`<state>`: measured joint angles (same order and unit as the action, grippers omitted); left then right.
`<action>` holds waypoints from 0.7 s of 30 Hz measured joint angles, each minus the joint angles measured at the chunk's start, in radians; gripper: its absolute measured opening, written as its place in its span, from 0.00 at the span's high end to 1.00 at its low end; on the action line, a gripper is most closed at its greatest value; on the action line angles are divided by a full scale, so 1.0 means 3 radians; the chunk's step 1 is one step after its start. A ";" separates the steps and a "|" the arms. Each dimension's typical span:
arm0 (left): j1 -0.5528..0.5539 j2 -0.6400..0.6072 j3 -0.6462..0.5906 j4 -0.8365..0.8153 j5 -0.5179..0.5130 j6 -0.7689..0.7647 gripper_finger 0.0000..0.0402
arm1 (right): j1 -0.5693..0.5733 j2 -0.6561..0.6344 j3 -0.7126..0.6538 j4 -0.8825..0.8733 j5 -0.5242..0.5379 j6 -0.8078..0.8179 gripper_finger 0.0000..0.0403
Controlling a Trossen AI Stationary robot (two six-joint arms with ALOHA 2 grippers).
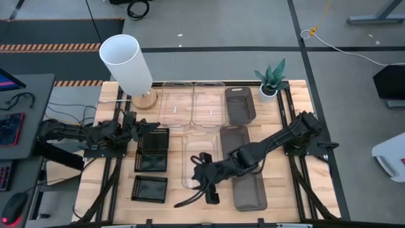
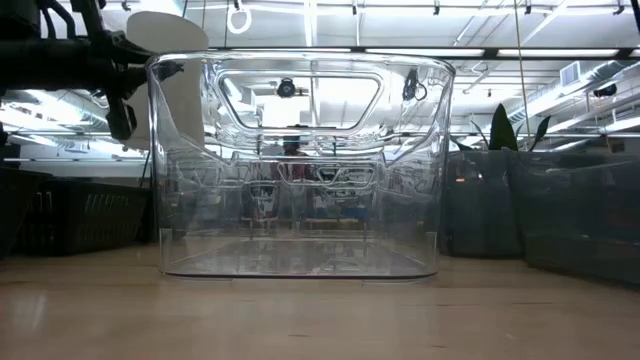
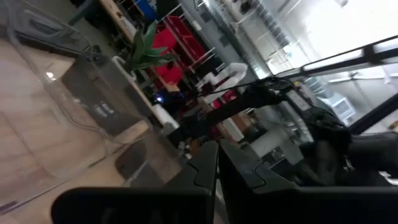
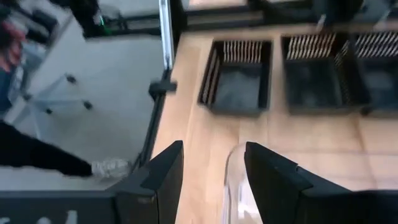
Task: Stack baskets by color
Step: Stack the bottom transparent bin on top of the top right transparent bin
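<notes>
A clear basket (image 1: pixel 199 158) stands on its base in the table's near middle and fills the low view (image 2: pixel 300 170). My right gripper (image 1: pixel 204 172) hovers over it, open, pointing down toward the table's left. In the right wrist view (image 4: pixel 211 177) a curved piece of the clear rim (image 4: pixel 229 180) shows between the fingers, seemingly apart from both. Two more clear baskets (image 1: pixel 193 104) stand side by side at the far middle. Three dark grey baskets (image 1: pixel 240 104) (image 1: pixel 234 139) (image 1: pixel 249 190) stand to the right. My left gripper (image 1: pixel 130 123) (image 3: pixel 217 165) waits shut at the left.
Three black grid baskets (image 1: pixel 152 142) (image 1: pixel 152 161) (image 1: pixel 150 189) stand in a column left of the clear basket and show ahead of my right gripper (image 4: pixel 236 78). A white lamp (image 1: pixel 126 60) stands at the far left, a potted plant (image 1: pixel 271 79) at the far right.
</notes>
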<state>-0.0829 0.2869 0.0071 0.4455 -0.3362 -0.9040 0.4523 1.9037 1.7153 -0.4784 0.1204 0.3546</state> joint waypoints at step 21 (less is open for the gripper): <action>0.0001 0.0046 0.0000 -0.0008 -0.0010 -0.0004 0.95 | 0.0020 0.0469 0.0000 0.0093 -0.0292 -0.0056 0.39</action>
<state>-0.0826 0.3008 0.0071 0.4431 -0.3392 -0.9051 0.4582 2.0445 1.7153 -0.4505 0.0329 0.3378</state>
